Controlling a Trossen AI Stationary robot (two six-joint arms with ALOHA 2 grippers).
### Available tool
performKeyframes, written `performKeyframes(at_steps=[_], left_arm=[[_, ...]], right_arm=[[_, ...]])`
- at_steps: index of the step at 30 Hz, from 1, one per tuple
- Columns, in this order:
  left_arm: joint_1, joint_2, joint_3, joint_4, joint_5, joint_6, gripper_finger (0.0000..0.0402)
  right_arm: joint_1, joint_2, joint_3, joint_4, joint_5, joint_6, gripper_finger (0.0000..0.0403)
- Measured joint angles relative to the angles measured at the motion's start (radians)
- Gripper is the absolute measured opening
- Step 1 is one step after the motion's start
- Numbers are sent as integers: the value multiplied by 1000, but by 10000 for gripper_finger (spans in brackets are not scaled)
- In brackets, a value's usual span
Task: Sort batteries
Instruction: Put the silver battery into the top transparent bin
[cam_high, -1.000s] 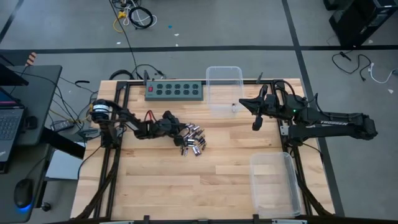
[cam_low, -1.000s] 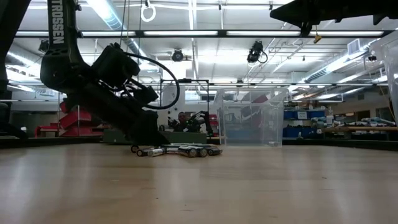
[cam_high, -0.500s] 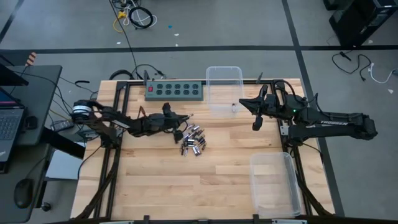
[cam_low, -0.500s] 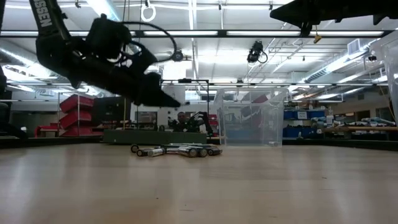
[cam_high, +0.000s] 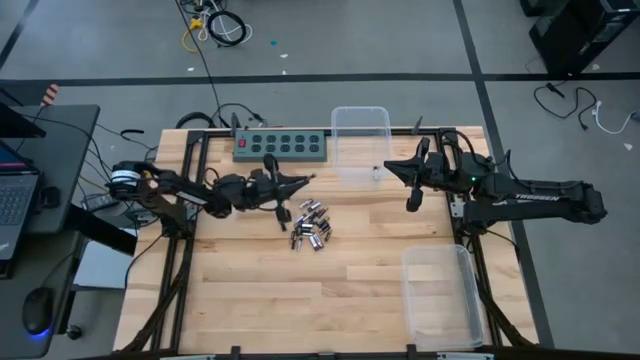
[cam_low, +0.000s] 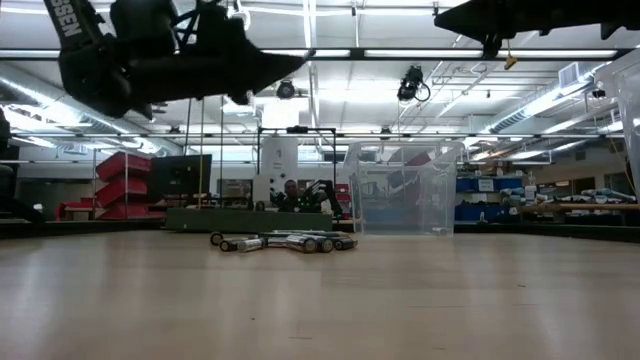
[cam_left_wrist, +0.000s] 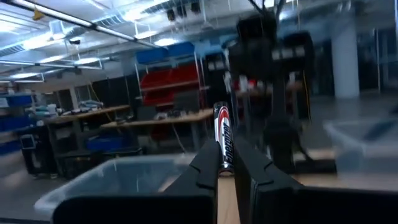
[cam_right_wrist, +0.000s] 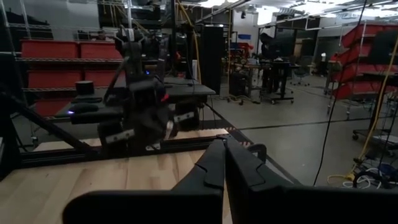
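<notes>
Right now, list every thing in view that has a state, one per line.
left gripper: shut on a battery, raised above the table
right gripper: shut, empty, near the far bin
battery pile: loose on the table
far bin: upright
near bin: upright

My two arms are matte black jointed links. The right arm (cam_high: 520, 195) carries white TROSSEN lettering along its long link, and a small green light glows near its wrist. The left arm (cam_high: 190, 192) has a silvery round joint cap, red wiring and black cable loops.
</notes>
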Motion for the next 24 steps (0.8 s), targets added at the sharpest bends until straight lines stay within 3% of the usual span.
performKeyframes(at_steps=[4, 10, 13, 16, 24], left_arm=[[7, 0, 131, -220, 62, -16, 15], [31, 6, 442, -891, 15, 121, 14], [71, 34, 573, -1115, 17, 130, 14], [112, 77, 659, -1191, 49, 130, 14], [174, 229, 788, -1199, 79, 109, 14]], right_arm=[[0, 0, 0, -3, 0, 0, 3], [0, 0, 0, -21, 0, 0, 3], [0, 0, 0, -41, 0, 0, 3], [0, 0, 0, -58, 0, 10, 3], [5, 0, 0, -74, 0, 18, 3]])
